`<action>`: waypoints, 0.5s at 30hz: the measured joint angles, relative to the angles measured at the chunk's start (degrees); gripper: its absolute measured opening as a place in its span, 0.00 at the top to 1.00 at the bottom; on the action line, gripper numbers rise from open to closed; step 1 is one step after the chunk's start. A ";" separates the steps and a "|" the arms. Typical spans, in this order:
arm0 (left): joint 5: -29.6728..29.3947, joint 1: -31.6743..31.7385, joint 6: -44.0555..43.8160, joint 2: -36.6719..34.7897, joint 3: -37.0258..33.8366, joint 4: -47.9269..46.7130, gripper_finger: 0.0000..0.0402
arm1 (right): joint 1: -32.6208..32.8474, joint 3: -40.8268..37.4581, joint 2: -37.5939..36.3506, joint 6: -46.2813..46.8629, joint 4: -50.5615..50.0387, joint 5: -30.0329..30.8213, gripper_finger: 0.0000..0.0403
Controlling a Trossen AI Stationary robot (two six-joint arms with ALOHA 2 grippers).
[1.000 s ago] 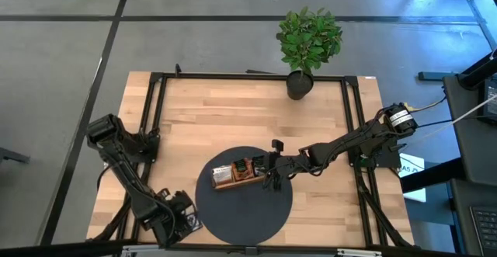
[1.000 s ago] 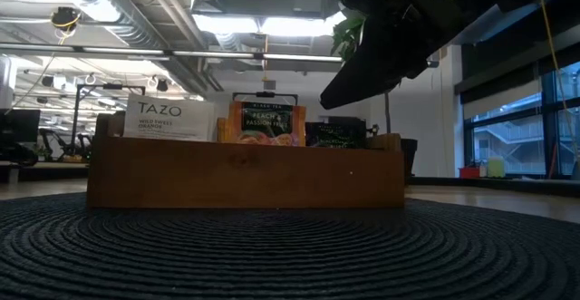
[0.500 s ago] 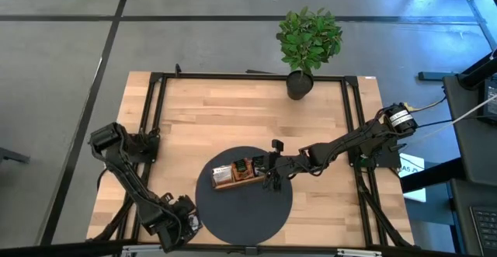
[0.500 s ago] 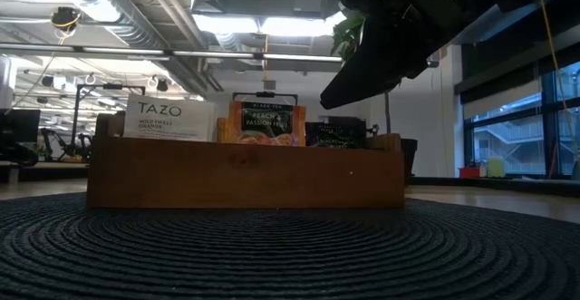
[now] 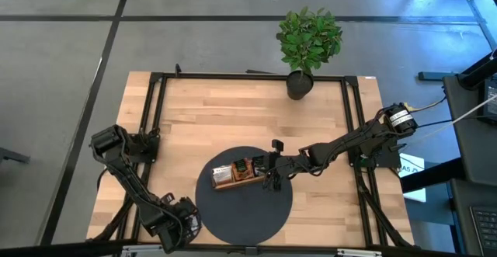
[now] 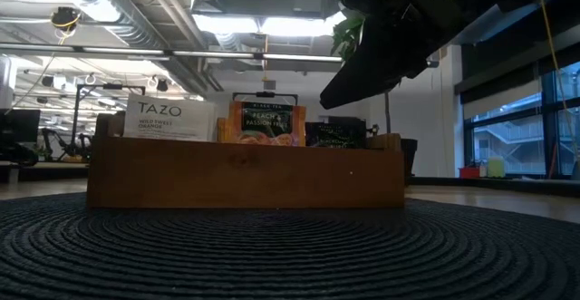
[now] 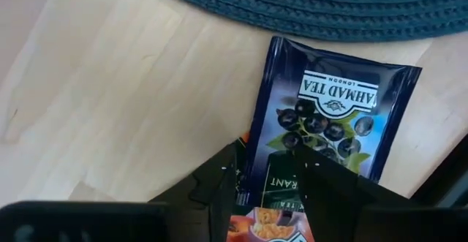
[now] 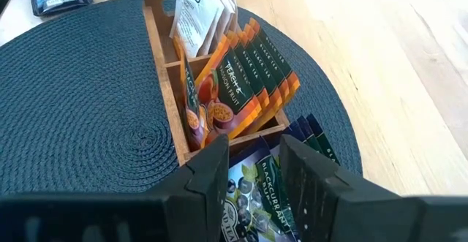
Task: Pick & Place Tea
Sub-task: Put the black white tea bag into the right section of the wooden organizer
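A brown wooden tray (image 5: 233,175) stands on a round dark mat (image 5: 245,210). White (image 8: 201,12), orange (image 8: 241,74) and dark blue (image 8: 307,136) tea sachets stand upright in its compartments. My right gripper (image 8: 256,172) hangs open just above the dark blue ones at the tray's right end (image 6: 340,91). Loose tea lies on the wood by the mat's near-left edge: a dark blue sachet (image 7: 329,118) flat on top of an orange one (image 7: 263,227). My left gripper (image 7: 269,187) points down over the blue sachet's near end, open (image 5: 180,227). My left gripper comes at the dark blue sachet from above, its fingertips (image 7: 227,180) over the sachet's near end (image 7: 281,180). Whether they touch it I cannot tell. The sachet lies flat on the table.
A potted plant (image 5: 307,43) stands at the table's far edge. Black frame rails (image 5: 151,117) run along the table's left and right sides. Bare wood lies between the mat and the plant.
My left gripper has come down toward the loose sachets at the mat's near-left edge, still open. My right gripper has kept still over the tray.
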 joint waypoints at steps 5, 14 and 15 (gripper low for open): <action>0.21 0.25 2.51 0.03 0.00 -0.19 0.73 | 0.00 0.00 0.02 0.00 0.02 0.00 0.69; 1.89 0.33 3.69 0.07 0.00 -0.21 0.91 | 0.02 0.00 0.00 -0.05 0.02 0.00 0.69; 2.21 0.33 4.14 0.07 0.00 -0.17 0.93 | 0.00 0.00 0.02 -0.10 0.02 0.00 0.69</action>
